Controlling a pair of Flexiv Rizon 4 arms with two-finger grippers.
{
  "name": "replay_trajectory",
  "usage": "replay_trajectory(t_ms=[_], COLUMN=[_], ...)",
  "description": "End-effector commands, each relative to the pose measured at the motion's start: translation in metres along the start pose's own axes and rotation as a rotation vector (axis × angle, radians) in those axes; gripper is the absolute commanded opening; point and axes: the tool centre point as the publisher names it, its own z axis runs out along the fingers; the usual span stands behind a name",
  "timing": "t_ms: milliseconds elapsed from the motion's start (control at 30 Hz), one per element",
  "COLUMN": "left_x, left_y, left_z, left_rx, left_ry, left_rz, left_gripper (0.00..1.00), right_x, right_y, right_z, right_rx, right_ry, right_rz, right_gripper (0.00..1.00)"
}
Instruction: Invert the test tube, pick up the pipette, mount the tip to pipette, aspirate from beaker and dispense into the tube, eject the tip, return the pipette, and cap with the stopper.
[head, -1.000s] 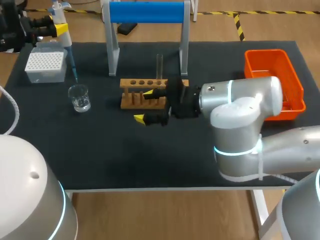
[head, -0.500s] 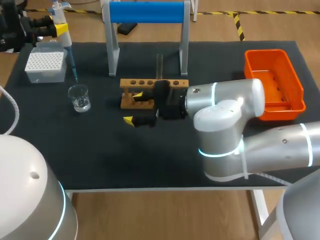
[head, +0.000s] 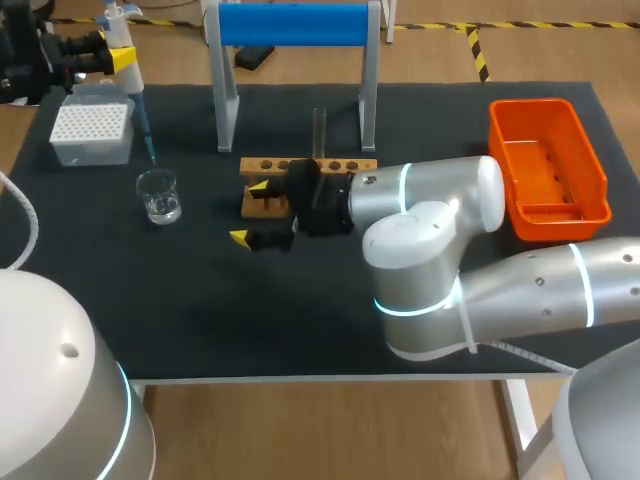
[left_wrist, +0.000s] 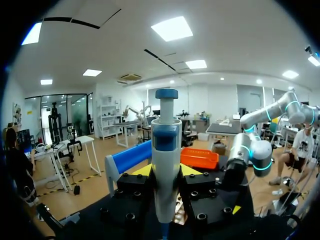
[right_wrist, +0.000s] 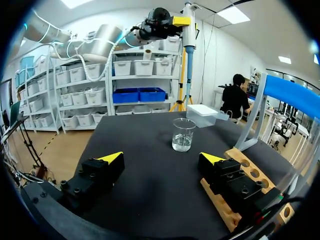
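My left gripper (head: 113, 52) hangs above the table's far left corner, shut on the white and blue pipette (head: 136, 98), which stands upright between its fingers (left_wrist: 166, 160). The pipette's thin tip points down between the tip box (head: 92, 132) and the glass beaker (head: 160, 195). A clear test tube (head: 319, 133) stands upright in the wooden rack (head: 340, 166). Low in front of the rack's left end, my right gripper (head: 250, 212) is open and holds nothing. In the right wrist view the beaker (right_wrist: 182, 134) stands ahead of the open gripper (right_wrist: 161, 157), and the rack (right_wrist: 252, 175) lies beside one finger.
A blue bar on a grey frame (head: 292, 25) stands behind the rack. An orange bin (head: 548, 165) sits at the table's right edge. My right arm's forearm (head: 430, 200) lies across the mat in front of the rack's right half.
My right arm has slid left along the front of the rack, its open gripper now nearer the beaker. The left arm and the pipette have not moved.
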Motion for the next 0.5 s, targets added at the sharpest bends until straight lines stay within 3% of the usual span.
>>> replay_trajectory(t_ms=[33,500], left_x=[0.001,0.001], left_y=[0.0007,0.0007], left_z=[0.0002,0.0002], left_rx=[0.003,0.003], left_ry=[-0.004,-0.004], left_rz=[0.003,0.003], left_gripper=[0.0,0.0], right_x=[-0.0014,0.0014], right_y=[0.0008,0.0081], right_z=[0.0078,0.0091], right_rx=[-0.004,-0.048], right_ry=[-0.005,0.016], right_rz=[-0.001,-0.018], right_gripper=[1.0,1.0])
